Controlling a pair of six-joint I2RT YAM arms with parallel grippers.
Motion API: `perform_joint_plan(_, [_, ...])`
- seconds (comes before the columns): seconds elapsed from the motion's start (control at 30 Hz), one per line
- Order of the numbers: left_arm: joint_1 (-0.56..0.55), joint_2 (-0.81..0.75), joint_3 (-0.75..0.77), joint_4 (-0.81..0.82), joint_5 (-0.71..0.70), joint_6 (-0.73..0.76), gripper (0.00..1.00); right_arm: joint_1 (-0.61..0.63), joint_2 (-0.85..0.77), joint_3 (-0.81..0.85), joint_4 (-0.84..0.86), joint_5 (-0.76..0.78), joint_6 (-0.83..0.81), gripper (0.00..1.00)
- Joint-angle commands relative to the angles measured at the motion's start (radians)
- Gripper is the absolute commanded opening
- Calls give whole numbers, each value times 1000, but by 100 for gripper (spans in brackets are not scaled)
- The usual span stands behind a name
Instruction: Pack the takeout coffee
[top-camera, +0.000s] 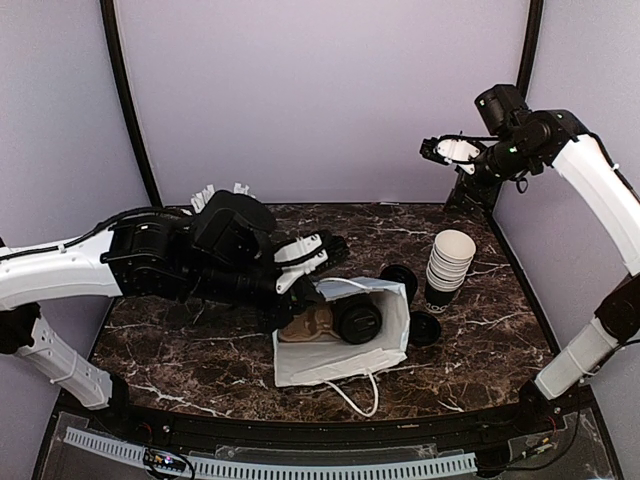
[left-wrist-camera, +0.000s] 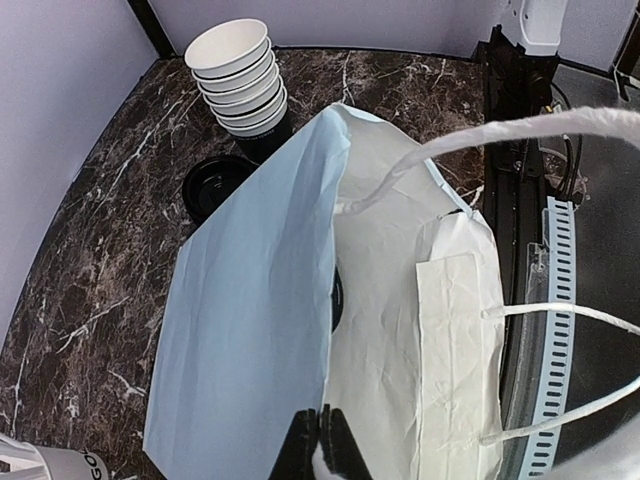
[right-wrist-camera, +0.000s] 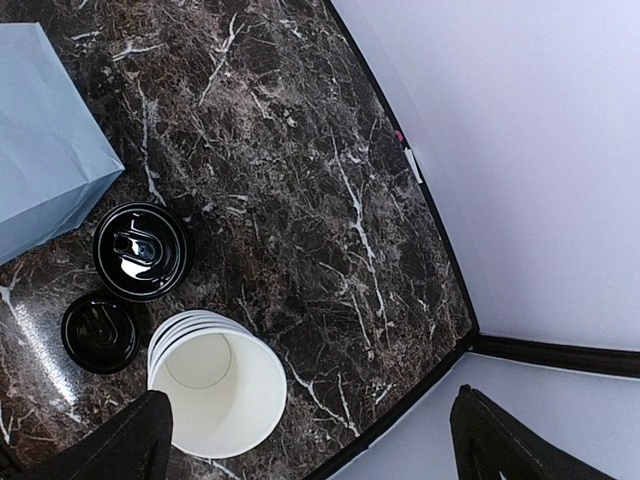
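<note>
The takeout coffee, a dark cup with a round black lid, shows inside the open mouth of a white paper bag in the middle of the table. In the left wrist view only a sliver of its lid shows behind the bag's wall. My left gripper is shut on the bag's upper rim and holds the mouth open; its fingers pinch the paper edge. My right gripper is open and empty, raised high at the back right, above the cup stack.
A stack of lidless white-rimmed cups stands right of the bag. Two loose black lids lie between them. Something brownish lies in the bag beside the cup. The bag's string handles trail toward the front rail.
</note>
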Motion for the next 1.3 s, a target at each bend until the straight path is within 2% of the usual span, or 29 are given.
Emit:
perform_joint_plan(0.0, [82,13,47,-13,50,-27,0,-3,-13,23,5,-8,1,99])
perform_joint_plan(0.27, [274,57,85,-1,174,6,0,-4,-50,-8,4,3,1,99])
perform_joint_plan(0.73, [392,172,160,43,139,58,5,-5,-104,-62,5,27,-5,99])
perform_joint_plan(0.87, [414,172,175,47,88,49,16,-5,-110,-66,4,27,-6,99])
perform_joint_plan(0.9, [419,170,183,42,81,48,23,-5,-109,-66,4,28,-6,99])
perform_joint_plan(1.13, [437,133,231,-41,49,61,49,-6,-107,-56,4,22,-6,99])
perform_joint_plan(1.27, [437,67,254,-123,38,51,56,-7,-112,-56,3,24,-6,99])
